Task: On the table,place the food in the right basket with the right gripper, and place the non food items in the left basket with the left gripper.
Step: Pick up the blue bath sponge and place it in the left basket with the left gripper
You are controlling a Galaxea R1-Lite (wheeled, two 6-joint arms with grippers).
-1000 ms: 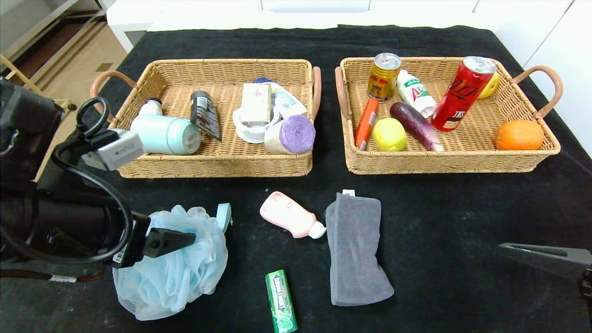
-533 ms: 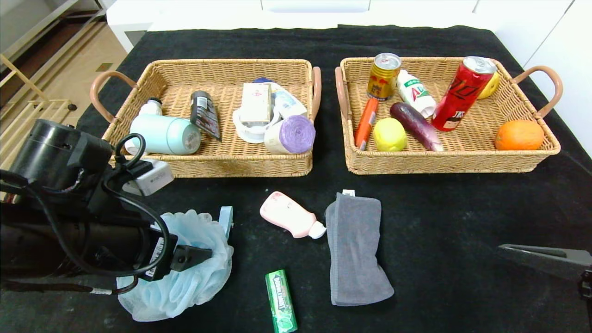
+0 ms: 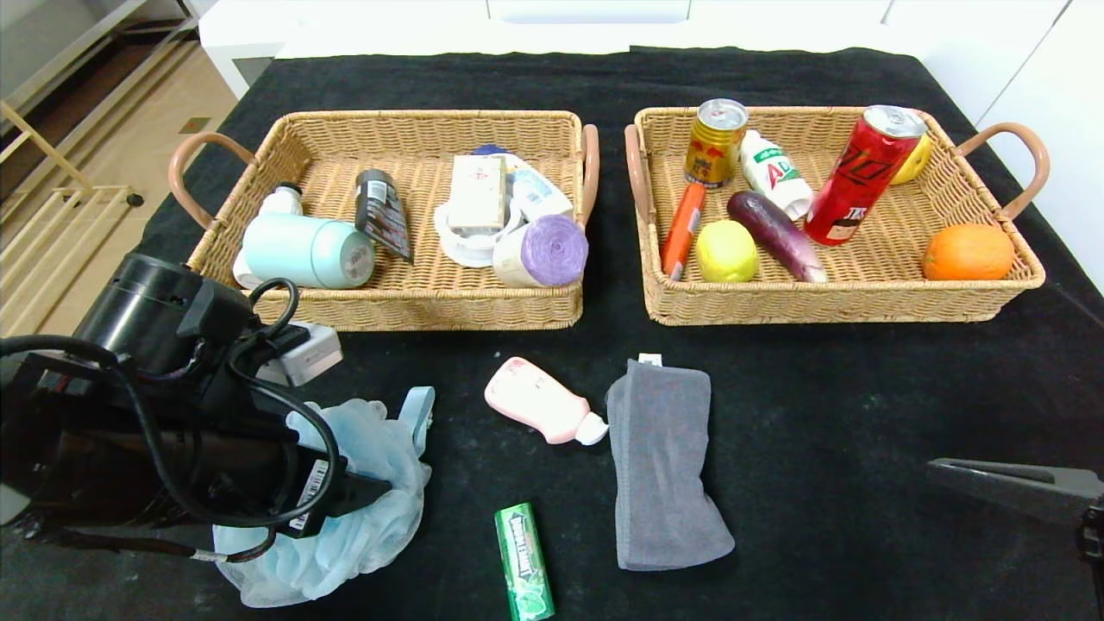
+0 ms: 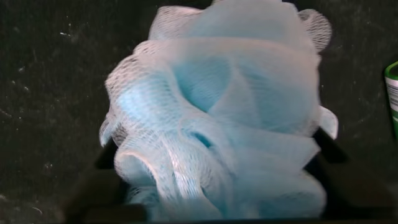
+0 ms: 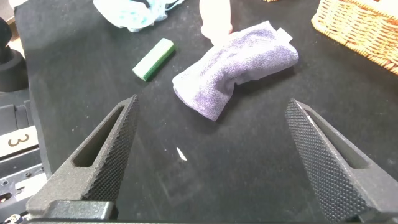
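Bath pouf (image 4: 217,118) sits between the left gripper (image 3: 345,496) jaws, left of the gum pack (image 3: 523,561); jaws straddle it, narrowing since before. Right gripper (image 5: 217,162) idle, spread wide, empty.

We can read "DOUBLEMINT" down the green chewing-gum pack (image 3: 523,562) lying on the table (image 3: 828,414). On the white bottle (image 3: 774,173) in the right basket (image 3: 862,302) we make out "AD". In the right wrist view a "3" stands on a white tag (image 5: 17,142); other print is too small to read.
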